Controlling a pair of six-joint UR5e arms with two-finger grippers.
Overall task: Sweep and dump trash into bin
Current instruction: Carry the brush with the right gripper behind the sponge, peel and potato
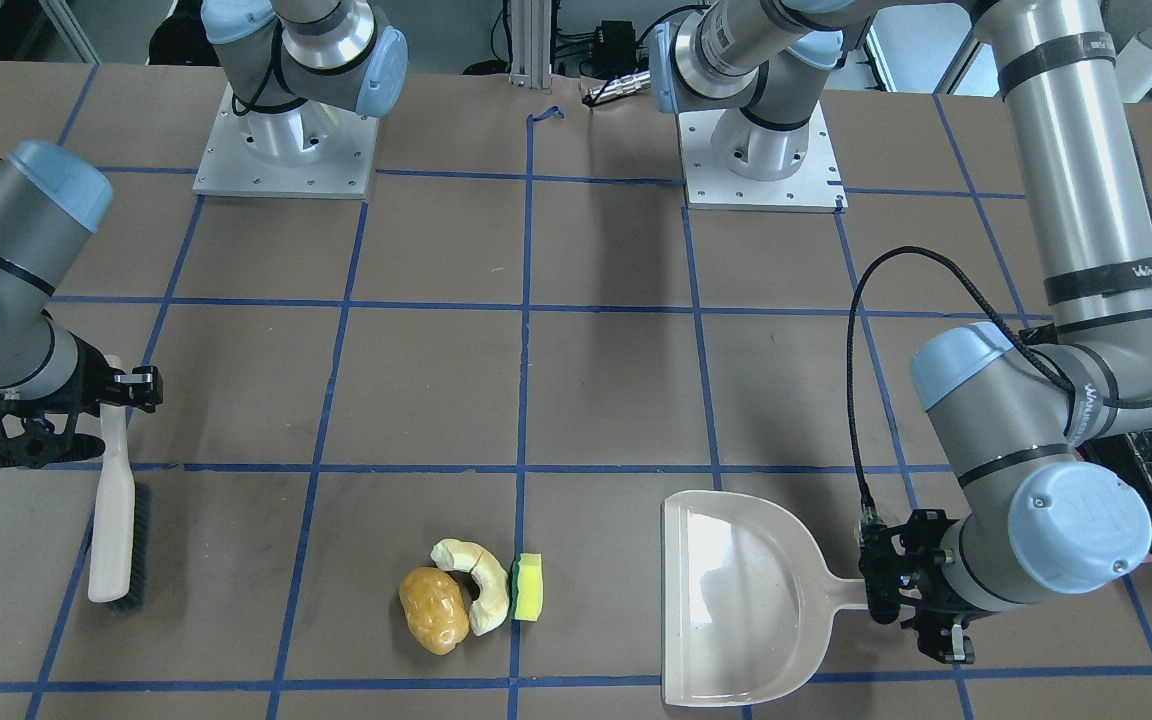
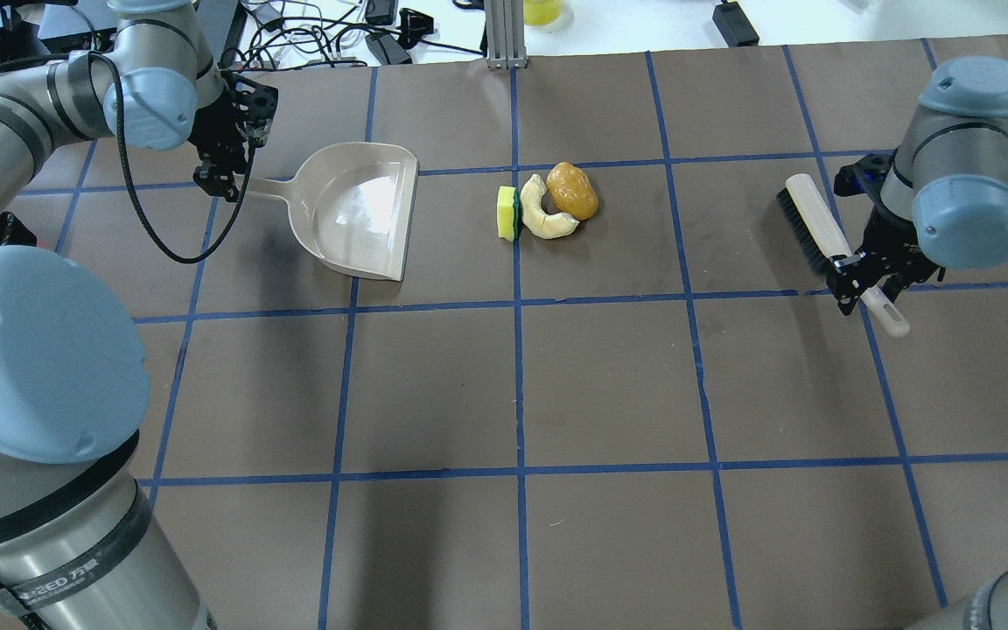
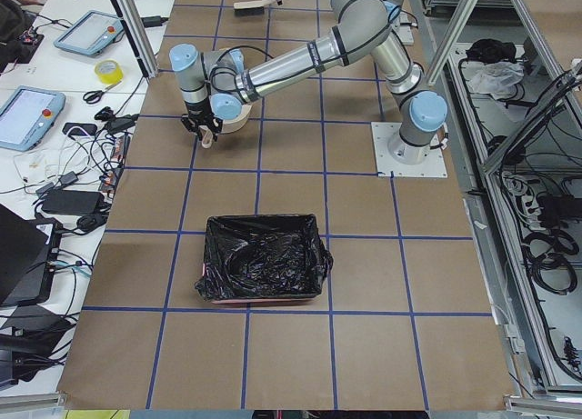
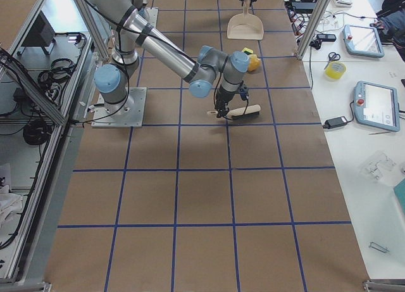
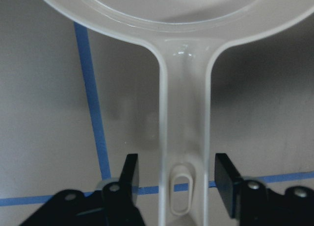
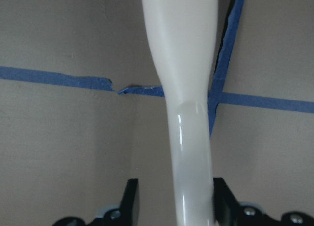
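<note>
Exterior left view, nearest first: bin (image 3: 259, 299), black-bagged, mouth upward, toward the near end of the table (image 2: 609, 385), well apart from everything else.

Beyond it: left gripper (image 5: 175, 160) straddling the handle of the dustpan (image 2: 355, 210). Jaws apart, a clear gap at 1 pad, the other pad just beside the handle; not clamped. Pan flat on the table, long axis along the table's length, handle toward the bin end, open mouth toward the trash.

Next out: trash (image 2: 546, 223), 3 pieces in a tight cluster, near the pan's mouth but apart from it.
- Sponge (image 2: 505, 213) closest to the pan, seemingly on edge, green backing against the crescent piece (image 2: 542, 210), long axis across the sweep line.
- Crescent piece curled round the lump (image 2: 572, 191), touching both neighbours.

Farthest: brush (image 2: 815, 229), lying on the table, well apart from the trash. Long axis diagonal, bristle head away from the robot, bristles on the trash side, handle end toward the robot. Right gripper (image 6: 175, 184) over that handle, jaws apart, 1 pad seemingly touching, a gap at the other; not gripped.

Judged step: pick-up of the 2 tools; sweeping not begun, 0 of 3 pieces in the pan.

Next move, as judged: closing both pincers squarely on the handles, setting the bristles down beyond the lump, drawing along the table toward the pan's mouth, pan lip held flat.
</note>
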